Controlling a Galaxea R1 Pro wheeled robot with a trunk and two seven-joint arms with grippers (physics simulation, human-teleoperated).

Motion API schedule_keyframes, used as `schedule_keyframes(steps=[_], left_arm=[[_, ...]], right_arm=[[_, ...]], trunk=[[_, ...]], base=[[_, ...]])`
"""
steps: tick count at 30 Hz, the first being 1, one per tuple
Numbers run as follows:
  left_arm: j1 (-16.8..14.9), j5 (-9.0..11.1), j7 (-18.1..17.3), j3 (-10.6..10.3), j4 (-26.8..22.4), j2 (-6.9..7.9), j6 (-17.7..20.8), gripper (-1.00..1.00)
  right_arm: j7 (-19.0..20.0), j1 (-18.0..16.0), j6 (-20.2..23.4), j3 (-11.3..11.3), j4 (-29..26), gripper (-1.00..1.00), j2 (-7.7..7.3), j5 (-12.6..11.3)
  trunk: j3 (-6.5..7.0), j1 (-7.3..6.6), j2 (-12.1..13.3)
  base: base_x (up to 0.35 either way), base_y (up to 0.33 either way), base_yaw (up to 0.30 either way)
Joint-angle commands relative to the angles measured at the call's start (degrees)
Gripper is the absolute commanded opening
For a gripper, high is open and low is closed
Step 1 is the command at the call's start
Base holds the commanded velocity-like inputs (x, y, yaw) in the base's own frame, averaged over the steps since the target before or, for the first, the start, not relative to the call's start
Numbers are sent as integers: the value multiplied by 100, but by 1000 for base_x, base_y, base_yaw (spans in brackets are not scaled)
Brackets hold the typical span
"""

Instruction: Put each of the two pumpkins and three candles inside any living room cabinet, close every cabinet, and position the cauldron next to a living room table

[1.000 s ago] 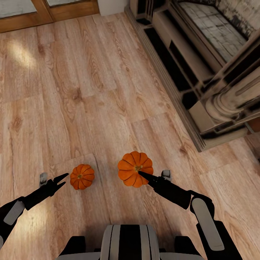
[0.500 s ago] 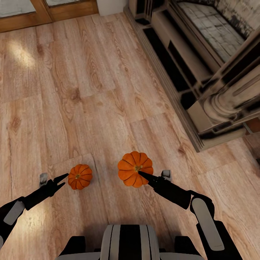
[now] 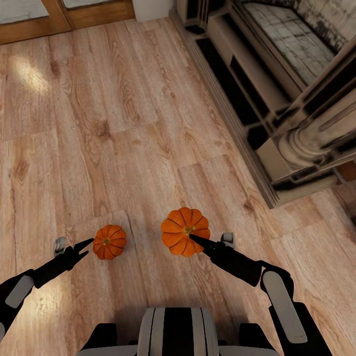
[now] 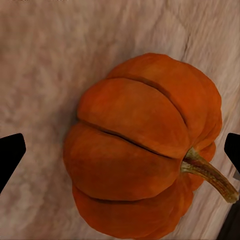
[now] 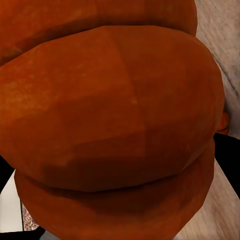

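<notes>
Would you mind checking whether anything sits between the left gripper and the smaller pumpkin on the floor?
Nothing visible does: the left gripper is open just beside the smaller pumpkin, with bare floor between them.

Your robot's body, head view. Both arms are matte black, each forearm carrying a long light-grey panel with rounded ends. The left pincer [image 3: 85, 248] ends in two slim black fingers tapering to sharp points; a small grey block sits beside its wrist. The right pincer [image 3: 194, 240] is the same black, narrowing to a point, with a matching small grey block at its wrist. The right forearm shows a thicker black elbow housing. At the near edge your trunk [image 3: 175, 332] reads as a rounded column, black down the middle with pale grey bands either side, flanked by black shoulder housings. In the left wrist view the fingertips [image 4: 11, 155] show as flat black wedges.
</notes>
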Motion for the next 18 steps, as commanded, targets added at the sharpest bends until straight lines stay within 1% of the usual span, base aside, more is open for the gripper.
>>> schedule_keyframes(steps=[1, 7, 14, 18], left_arm=[[-2, 28, -5, 5, 2, -2, 41, 100], [-2, 28, -6, 5, 1, -4, 37, 100], [-2, 23, 0, 5, 7, -1, 37, 100], [-2, 27, 90, 5, 9, 0, 39, 100]], right_arm=[[21, -2, 30, -6, 0, -100, 4, -1], [21, -4, 27, -6, 0, -100, 3, -1], [21, -2, 28, -8, 0, -100, 1, -1], [21, -2, 26, -7, 0, -100, 1, -1]], trunk=[[-2, -1, -1], [-2, -1, -1], [-2, -1, -1], [-2, -1, -1]], base=[[0, -26, 0], [0, -93, 0], [0, -20, 0], [0, -88, 0]])
